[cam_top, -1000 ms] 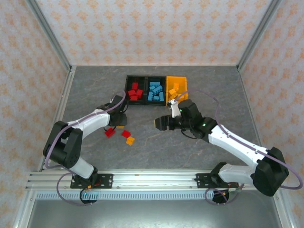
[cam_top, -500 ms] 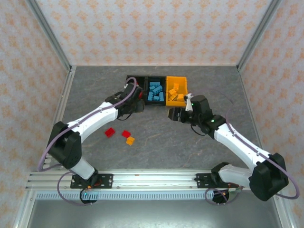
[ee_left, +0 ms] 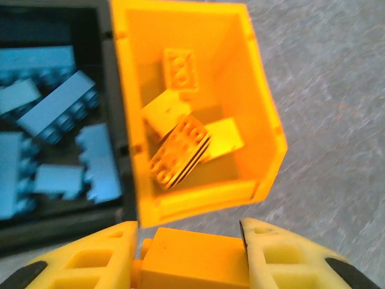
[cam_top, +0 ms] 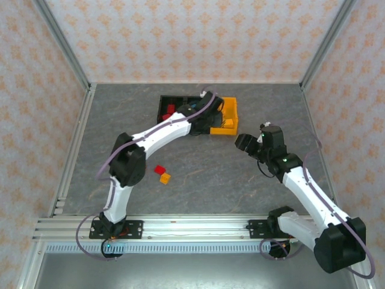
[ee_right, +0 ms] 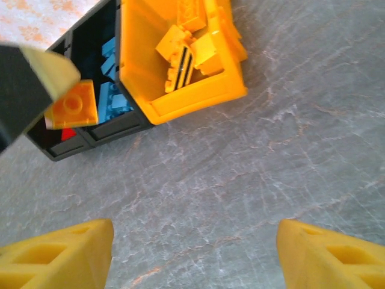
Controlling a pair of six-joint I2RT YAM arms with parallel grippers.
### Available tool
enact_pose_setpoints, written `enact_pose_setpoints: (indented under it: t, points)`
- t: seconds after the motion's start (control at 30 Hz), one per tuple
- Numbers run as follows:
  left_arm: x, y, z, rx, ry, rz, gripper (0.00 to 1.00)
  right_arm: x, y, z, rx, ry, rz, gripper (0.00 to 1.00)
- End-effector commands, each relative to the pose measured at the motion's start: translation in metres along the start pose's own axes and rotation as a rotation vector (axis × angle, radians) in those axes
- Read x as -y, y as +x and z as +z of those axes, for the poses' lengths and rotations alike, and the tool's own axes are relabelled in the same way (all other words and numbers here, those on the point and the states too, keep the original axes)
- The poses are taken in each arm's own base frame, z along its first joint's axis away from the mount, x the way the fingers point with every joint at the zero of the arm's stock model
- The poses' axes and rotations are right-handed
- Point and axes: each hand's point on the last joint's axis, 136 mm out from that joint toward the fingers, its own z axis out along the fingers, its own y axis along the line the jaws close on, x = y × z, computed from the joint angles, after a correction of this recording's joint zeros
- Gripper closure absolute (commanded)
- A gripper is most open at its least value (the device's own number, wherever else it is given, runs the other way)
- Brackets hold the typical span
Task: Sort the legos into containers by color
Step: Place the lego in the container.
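Orange-yellow lego brick (ee_left: 195, 260) clamped between the two yellow fingers (ee_left: 99, 262) of the left gripper (ee_left: 189, 244). Held off the table, just short of the near wall of the orange-yellow bin (ee_left: 264, 108) as seen from the left wrist.

Inside that bin, four more orange-yellow bricks (ee_left: 180, 150). One near the far wall with studs toward the camera, the rest piled and tilted around the middle.

Joined to the bin's left side, the middle black bin (ee_left: 60, 232), holding a loose heap of blue bricks (ee_left: 57, 108) at mixed angles. At the far left end of the row, the second black bin (cam_top: 162, 109), with red bricks (cam_top: 171, 109) in it, partly hidden under the left arm (cam_top: 156, 132) in the top view. All three bins in one joined row toward the back of the grey stone-pattern table (cam_top: 210, 198), a little left of centre.

On the open table, well apart from the bins and close to the left arm's elbow, a loose red brick (cam_top: 159, 170) and a loose orange-yellow brick (cam_top: 165, 178). Just beside each other; touching or not, impossible to tell.

Right gripper (ee_right: 195, 253) with its fingers spread wide and nothing between them, above bare table. From its wrist camera, a slanted look down at the orange-yellow bin's corner and at the clamped brick beside the black bins. In the top view, off to the right of the orange-yellow bin and apart from it.
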Motion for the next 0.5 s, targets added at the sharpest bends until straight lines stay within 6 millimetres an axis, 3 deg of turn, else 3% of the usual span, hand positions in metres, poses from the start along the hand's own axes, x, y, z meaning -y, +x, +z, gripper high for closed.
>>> enact_pose_setpoints:
  t: [0.0,0.27,0.47]
  points:
    - [0.005,-0.016,0.01,0.017,-0.036,0.001,0.71,0.01,0.0,-0.004,0.02,0.023,0.036,0.28]
    - [0.023,-0.05,0.053,0.121,-0.048,0.035,0.7,0.018,0.004,-0.003,0.018,0.047,0.031,0.28]
    - [0.029,-0.057,0.071,0.167,-0.022,0.034,0.68,0.019,0.002,-0.006,0.033,0.049,0.033,0.28]
